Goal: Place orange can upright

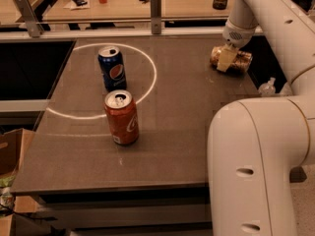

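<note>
The shiny orange can [242,62] lies on its side at the far right edge of the matte table [172,132]. The gripper [226,61] sits down over it; I cannot tell whether it grips. A blue can [111,69] and a red can [121,117] stand upright.

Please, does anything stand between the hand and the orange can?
Nothing visible does. The hand is at the orange can, lying on its side at the table's far right; the Pepsi can and cola can stand well left.

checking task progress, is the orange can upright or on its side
On its side: the orange can lies flat at the far right of the table, with the gripper right at it.
</note>
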